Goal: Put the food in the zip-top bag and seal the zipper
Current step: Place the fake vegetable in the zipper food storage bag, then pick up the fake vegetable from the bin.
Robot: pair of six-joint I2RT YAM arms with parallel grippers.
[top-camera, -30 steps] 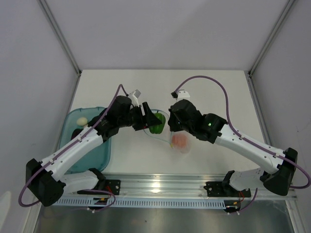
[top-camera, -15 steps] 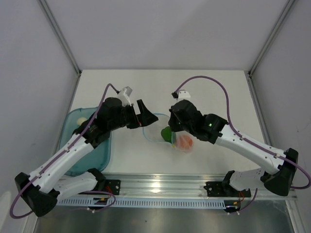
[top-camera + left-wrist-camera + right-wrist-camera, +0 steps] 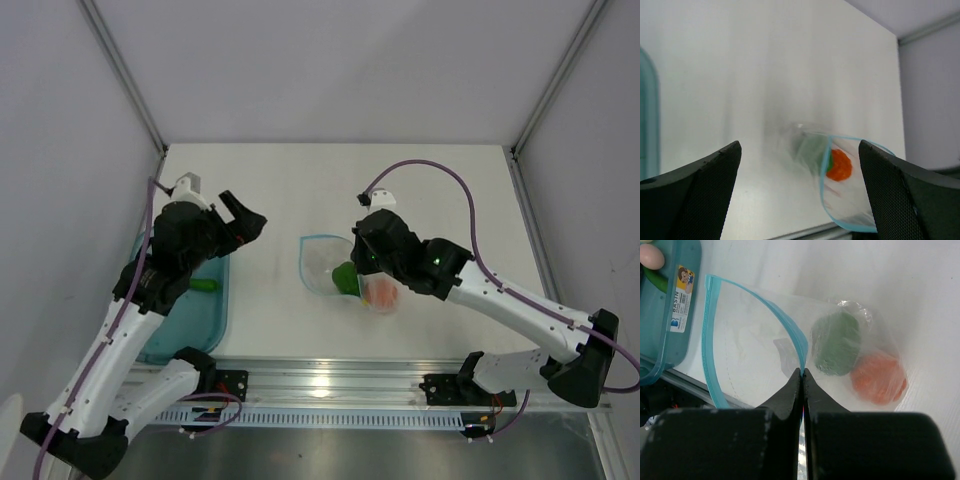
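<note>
overhead view onto table (image 3: 420, 190), two close wrist views, zip-top bag (image 3: 322, 265) in all

Bright, even light; left wrist view blurred, zip-top bag (image 3: 850, 200) smeared.

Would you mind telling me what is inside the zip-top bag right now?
Inside the zip-top bag lie the green bell pepper and the orange fruit. The right gripper, pinching the zipper, hides a little of it.
</note>
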